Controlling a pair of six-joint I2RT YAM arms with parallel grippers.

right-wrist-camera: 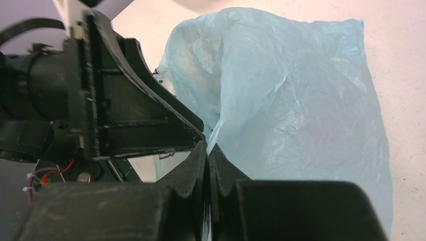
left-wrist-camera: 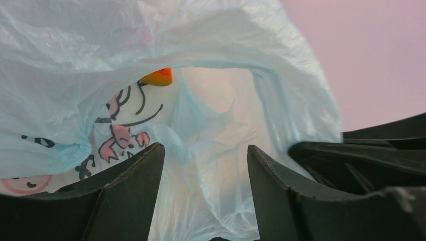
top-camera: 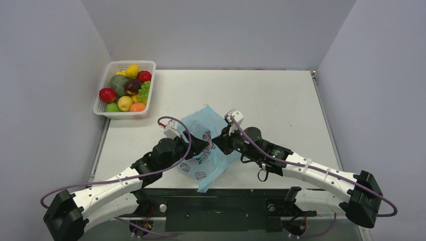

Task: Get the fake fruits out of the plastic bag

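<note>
The plastic bag (top-camera: 203, 128) on the desk (top-camera: 271, 100) is pinched by the shut jaws of the right gripper (right-wrist-camera: 207, 150), seemingly to hold its mouth open. The parted, empty jaws of the left gripper (left-wrist-camera: 206, 155) are aimed inside at an orange fake fruit (left-wrist-camera: 158, 77).

plastic bag (top-camera: 203, 150): thin light-blue translucent film with pink-and-white figures and dark print. It sits crumpled at the front-centre of the desk (top-camera: 261, 100), mouth gaping. One fake fruit (left-wrist-camera: 158, 77) visible inside: glossy orange, mostly hidden by the film.
</note>
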